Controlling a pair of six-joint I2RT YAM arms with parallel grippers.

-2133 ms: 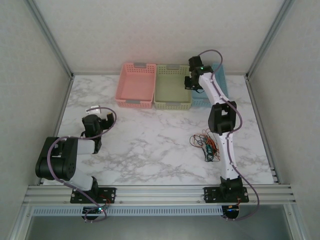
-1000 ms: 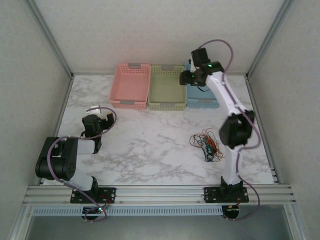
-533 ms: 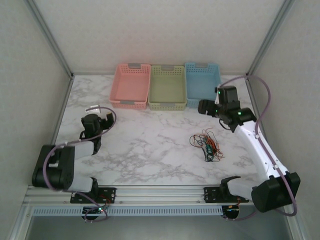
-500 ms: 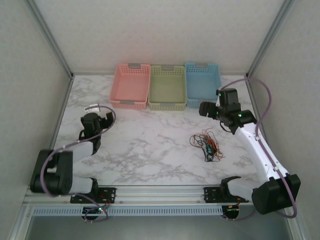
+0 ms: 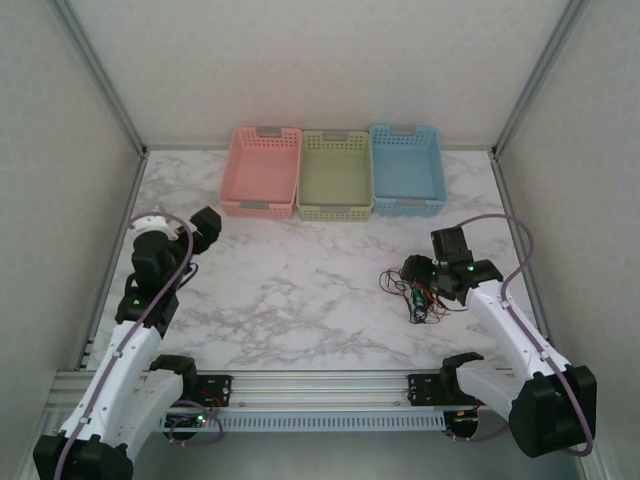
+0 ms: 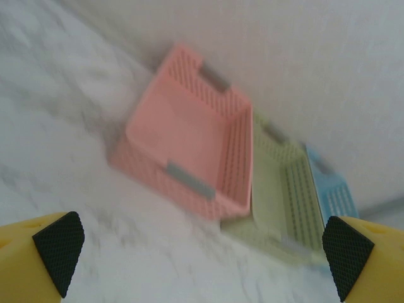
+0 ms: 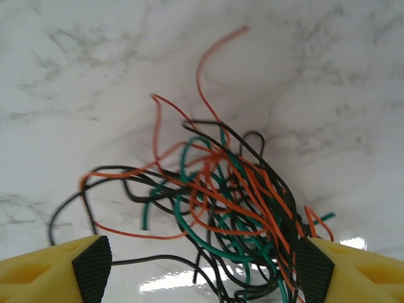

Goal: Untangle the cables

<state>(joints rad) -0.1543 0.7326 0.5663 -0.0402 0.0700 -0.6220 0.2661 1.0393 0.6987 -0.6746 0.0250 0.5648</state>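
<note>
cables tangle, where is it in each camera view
top external: cables right of centre, by the right gripper
right wrist: cables centre-low, between the open jaws
left wrist: faces the pink basket
shared landmark: marble table

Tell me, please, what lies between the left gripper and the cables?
Bare marble table: the top view shows nothing sitting on the stretch between the left gripper and the cables.

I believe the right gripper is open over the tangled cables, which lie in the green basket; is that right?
Not quite: the cables lie on the table, not in the green basket, as the top external view shows. The right gripper is open over them.
</note>
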